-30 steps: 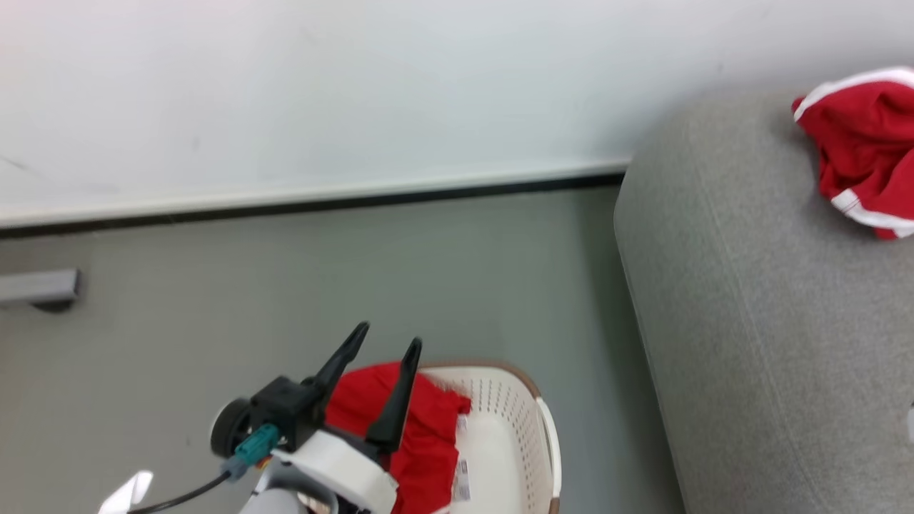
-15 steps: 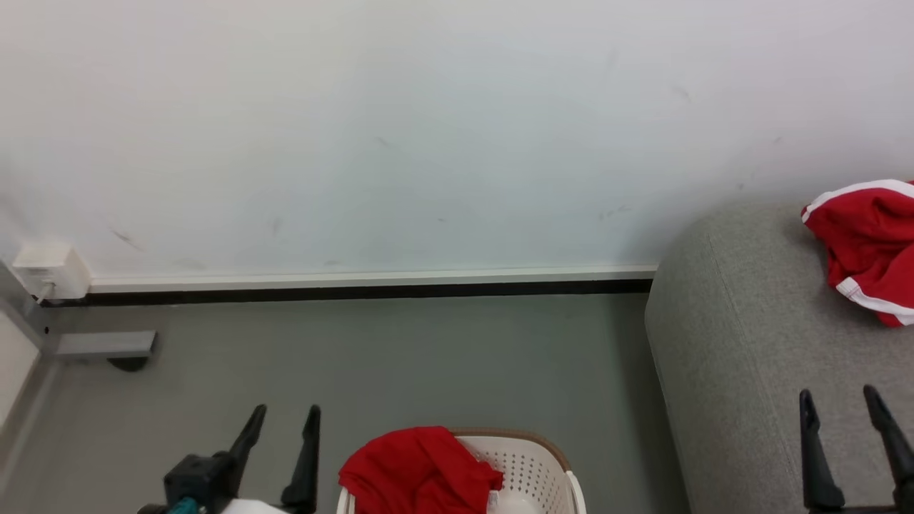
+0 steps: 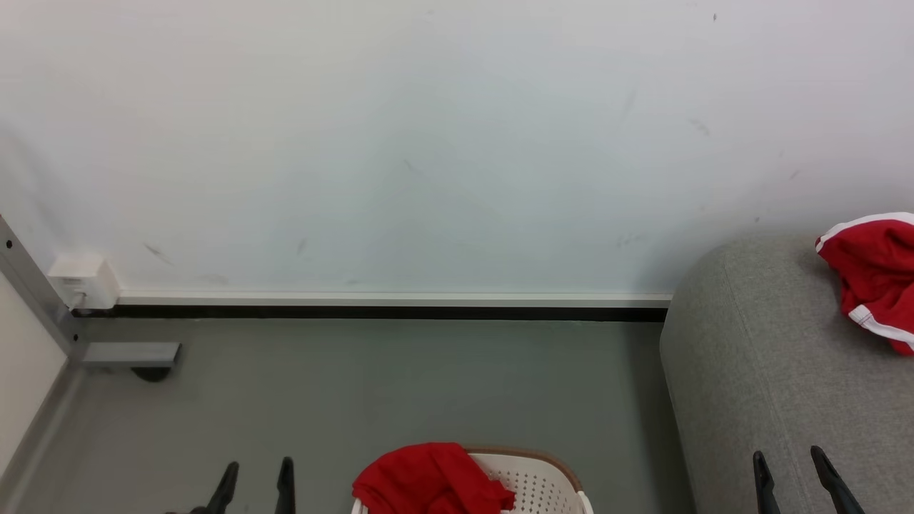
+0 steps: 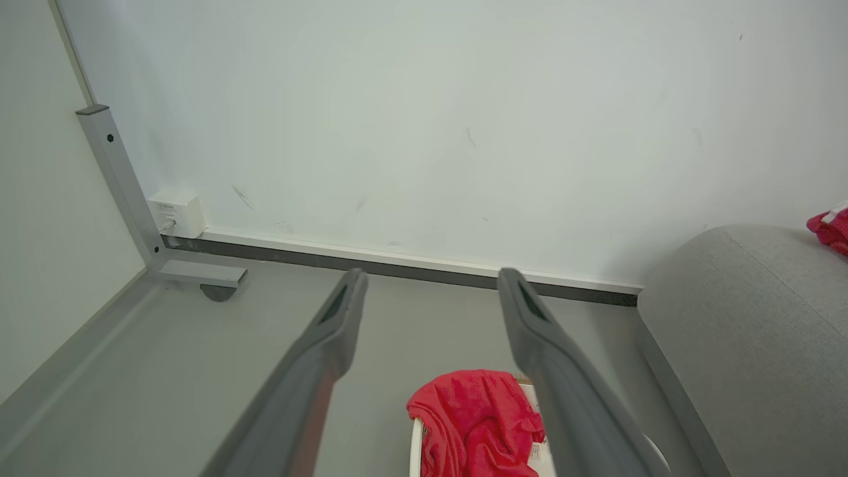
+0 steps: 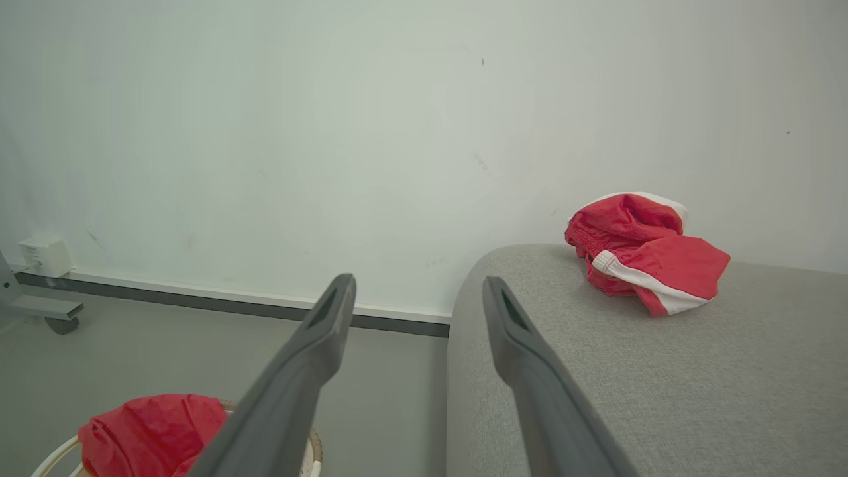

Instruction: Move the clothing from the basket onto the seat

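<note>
The clothing comes as two red pieces. One garment (image 3: 428, 480) lies heaped in the basket (image 3: 546, 487) at 6 o'clock of the head view, bulging over the rim on the basket's 9 o'clock side. The second garment (image 3: 875, 278), trimmed in white, lies crumpled on the seat (image 3: 750, 378) at 3 o'clock, close to the wall (image 3: 428, 143).

The left gripper (image 3: 258, 467) shows at 7 o'clock, above the floor (image 3: 393, 385) just beside the basket. Its fingers stand apart with nothing between them. The right gripper (image 3: 787, 457) shows at 5 o'clock, over the near end of the seat. Its fingers are also spread and empty.

Judging by this, the task is about half done, with one piece on the seat and one left to fetch. The step in hand looks like the reach back to the basket.

The left gripper is the nearer one, and the heap lies toward its 3 o'clock. The basket sits at the very bottom edge of the head view, so the robot probably needs to bend forward to see it properly. The next move calls for lowering the spread fingers over the top of the heap and sinking them around a thick fold. After closing, the lift should go high enough that trailing fabric clears the rim. The carry then runs toward 3 o'clock, onto bare seat beside the second garment.
</note>
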Available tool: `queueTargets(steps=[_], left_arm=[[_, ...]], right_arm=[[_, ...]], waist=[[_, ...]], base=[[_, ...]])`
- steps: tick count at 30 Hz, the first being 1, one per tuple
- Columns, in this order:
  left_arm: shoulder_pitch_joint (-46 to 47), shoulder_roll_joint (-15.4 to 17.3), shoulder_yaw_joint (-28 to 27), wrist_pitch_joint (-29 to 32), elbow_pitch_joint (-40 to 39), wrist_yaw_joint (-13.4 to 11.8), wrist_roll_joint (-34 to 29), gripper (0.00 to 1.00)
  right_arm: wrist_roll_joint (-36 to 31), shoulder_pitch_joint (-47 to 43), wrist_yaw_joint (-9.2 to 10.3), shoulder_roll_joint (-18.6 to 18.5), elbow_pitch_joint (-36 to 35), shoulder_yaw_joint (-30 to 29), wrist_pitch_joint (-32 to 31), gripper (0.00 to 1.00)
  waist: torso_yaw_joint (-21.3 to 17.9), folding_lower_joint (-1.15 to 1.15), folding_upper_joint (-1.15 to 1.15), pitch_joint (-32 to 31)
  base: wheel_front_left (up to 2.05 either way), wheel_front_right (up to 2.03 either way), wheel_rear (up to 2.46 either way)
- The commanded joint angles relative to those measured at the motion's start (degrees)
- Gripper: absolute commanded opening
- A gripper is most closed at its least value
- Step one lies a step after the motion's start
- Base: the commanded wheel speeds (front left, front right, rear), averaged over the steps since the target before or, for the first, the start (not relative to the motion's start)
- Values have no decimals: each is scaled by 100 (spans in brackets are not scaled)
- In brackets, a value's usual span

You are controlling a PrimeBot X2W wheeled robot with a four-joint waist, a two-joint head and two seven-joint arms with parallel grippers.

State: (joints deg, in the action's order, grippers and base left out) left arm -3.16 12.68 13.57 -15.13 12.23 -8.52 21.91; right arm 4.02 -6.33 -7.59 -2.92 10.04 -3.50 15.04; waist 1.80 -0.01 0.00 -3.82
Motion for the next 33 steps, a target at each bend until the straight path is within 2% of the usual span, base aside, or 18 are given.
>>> queueTargets(steps=[1, 11, 22, 29, 33], left_arm=[[-78, -21, -34, -2, 4, 30, -79, 100], [-78, -216, -214, -3, 93, 297, -347, 100], [-46, -362, -420, -3, 95, 409, -542, 100], [183, -368, -219, 56, 117, 539, -660, 100], [488, -413, 40, 241, 142, 624, -802, 100]], right_arm=[[59, -48, 18, 2, 25, 21, 18, 100], [87, 25, 18, 3, 21, -12, 19, 100], [80, 86, 18, 3, -43, -25, 19, 100], [90, 198, 18, 3, -215, -67, 19, 100], [46, 356, 18, 3, -376, -50, 11, 100]], waist=[[0, 1, 0, -5], [33, 1, 0, -21], [-43, 1, 0, 27], [-191, 1, 0, 255], [-302, 1, 0, 595]], base=[[0, 0, 0], [0, 0, 0], [0, 0, 0], [0, 0, 0], [0, 0, 0]])
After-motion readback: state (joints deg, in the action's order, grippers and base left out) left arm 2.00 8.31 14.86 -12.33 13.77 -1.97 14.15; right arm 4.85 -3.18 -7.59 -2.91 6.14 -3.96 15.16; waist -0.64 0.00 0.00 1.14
